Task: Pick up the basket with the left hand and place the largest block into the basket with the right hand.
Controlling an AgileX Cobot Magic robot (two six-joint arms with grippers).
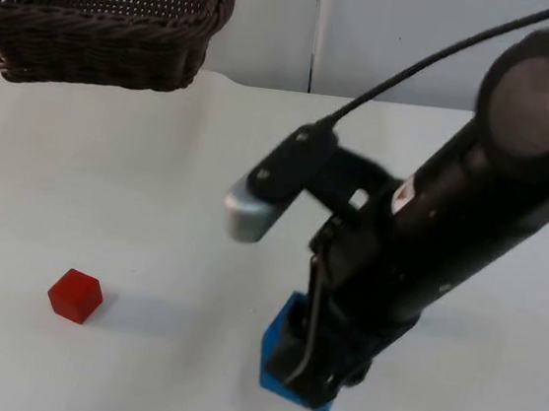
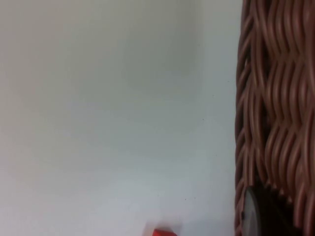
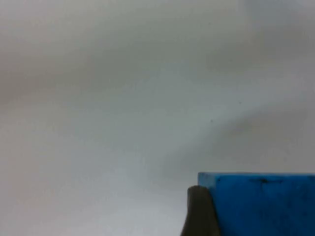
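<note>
White table top (image 1: 156,202) runs back to a grey partition wall, and the task's two halves stand at different stages on it. A blue block (image 1: 279,340), clearly the largest, sits near the table's front edge, towards the right, with the right gripper (image 1: 320,369) down over it. In the right wrist view a black fingertip (image 3: 199,211) presses against the block's side (image 3: 261,204); the opposite finger is hidden, so whether the grasp is closed I cannot tell. The block appears to rest on the table, not yet lifted.

A dark woven basket (image 1: 102,17) hangs at the table's far left corner, apparently raised off the surface. Its wicker wall (image 2: 275,113) looms close in the left wrist view, which suggests the left gripper grips its rim, though I cannot tell its state. A small red block (image 1: 76,295) lies well apart, towards the front left.

What remains, by my judgement: lift the blue block, carry it across, drop it in.
</note>
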